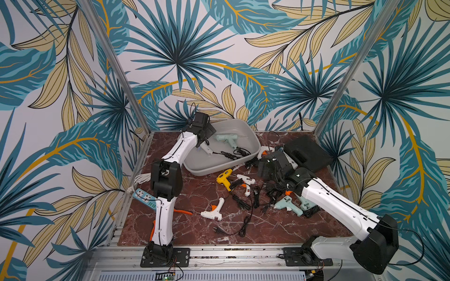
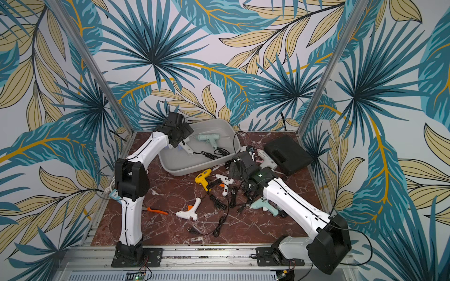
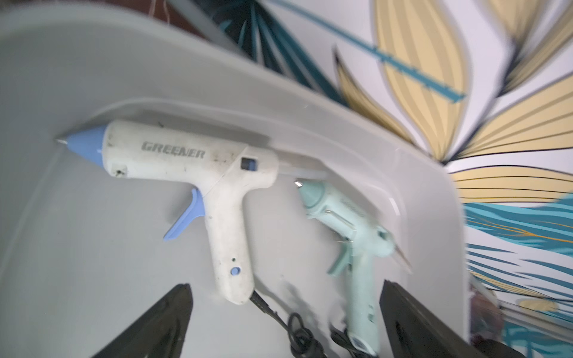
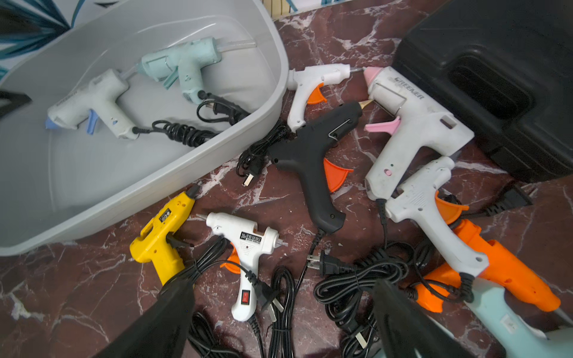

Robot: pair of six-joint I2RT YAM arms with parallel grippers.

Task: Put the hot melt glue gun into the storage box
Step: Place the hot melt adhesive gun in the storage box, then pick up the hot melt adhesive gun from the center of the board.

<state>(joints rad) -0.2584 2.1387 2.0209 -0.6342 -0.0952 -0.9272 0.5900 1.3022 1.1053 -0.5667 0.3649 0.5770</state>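
Left wrist view looks down into the light grey plastic storage box, where a white hot melt glue gun with a blue nozzle and trigger lies flat on the box floor beside a mint green glue gun, both close to one wall. The left gripper hangs above them with its fingers wide apart, holding nothing. In both top views the box sits at the back of the red marble-patterned worktop. Right wrist view shows the right gripper likewise spread and empty, over a tangle of black cords and a small white glue gun with an orange trigger and red switch. Nearby on the worktop lie a yellow glue gun just beside the box rim, a black glue gun with an orange trigger, and a large white glue gun with a pink nozzle just beside a black hard case.
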